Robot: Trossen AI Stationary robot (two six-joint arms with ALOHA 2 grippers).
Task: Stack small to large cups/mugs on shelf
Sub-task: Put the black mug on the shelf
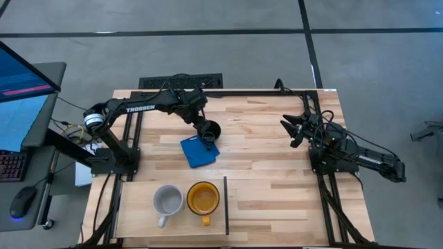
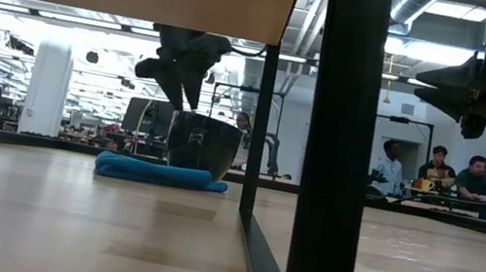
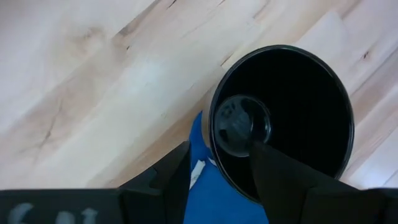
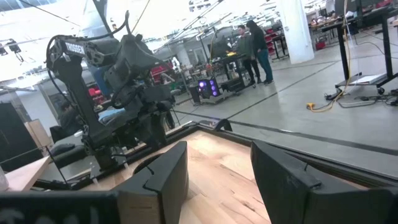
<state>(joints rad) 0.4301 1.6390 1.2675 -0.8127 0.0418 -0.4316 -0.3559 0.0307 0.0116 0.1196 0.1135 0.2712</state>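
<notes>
The planked counter (image 1: 277,138) carries a pale shelf (image 1: 138,214) along its near edge toward the left corner, with a thin dark divider (image 1: 225,205) standing at the shelf's right edge. On the shelf the yellow mug (image 1: 203,198) sits just beside the divider, and the grey-white mug (image 1: 167,200) stands just beside it on the left; neither is nested in the other yet. A blue cloth (image 1: 198,152) lies on the counter left of centre, between the shelf and the far edge, and the black mug (image 1: 210,129) rests at the cloth's far edge. The step in hand looks to be picking up this smallest mug: the left pincer (image 3: 219,167) is open astride its rim, one finger over the opening and the other over the outside, with the mug seemingly still resting on the cloth in the low view. The next move likely calls for a lift clear of the cloth and a carry toward the shelf. The left arm reaches from the counter's left side across toward the middle, wrist bent downward over the mug. The right pincer (image 4: 214,180) waits raised near the counter's right edge, its fingers apart and holding nothing.
</notes>
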